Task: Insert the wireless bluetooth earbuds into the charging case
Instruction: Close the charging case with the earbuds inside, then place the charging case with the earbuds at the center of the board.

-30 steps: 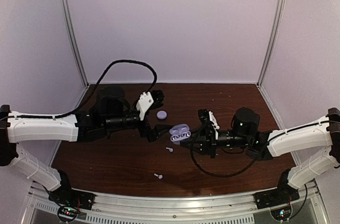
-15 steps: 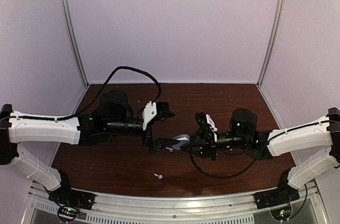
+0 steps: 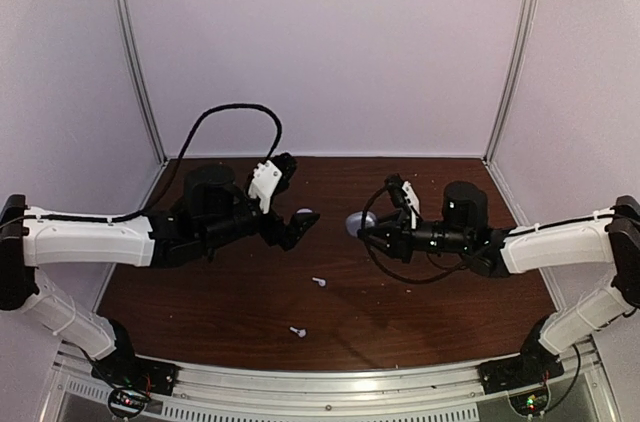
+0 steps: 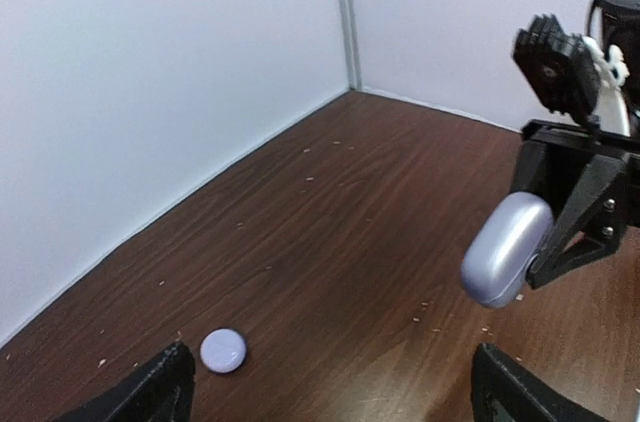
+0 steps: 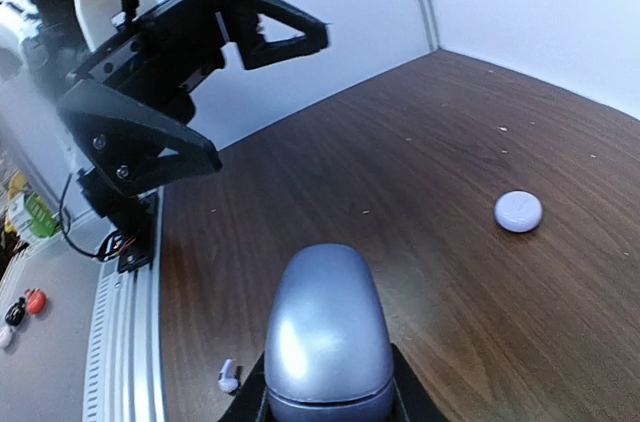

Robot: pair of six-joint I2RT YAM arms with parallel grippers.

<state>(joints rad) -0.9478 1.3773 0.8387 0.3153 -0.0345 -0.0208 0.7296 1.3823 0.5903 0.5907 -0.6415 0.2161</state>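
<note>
Silvery charging case (image 3: 357, 223) clenched in right hand (image 3: 368, 229), left hand (image 4: 335, 397) spread wide, two earbuds (image 3: 319, 282) on tabletop (image 3: 440, 302), touching neither hand

Right gripper (image 5: 325, 397) pinching the closed case (image 5: 325, 332)
Earbud (image 5: 228, 375) lies just left of the case, small round disc (image 5: 518, 211) off to its right, left gripper (image 5: 270, 97) gaping above-left.

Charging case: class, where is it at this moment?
In the top view the charging case is just right of centre, gripped by the right gripper, opposite the left gripper.
</note>
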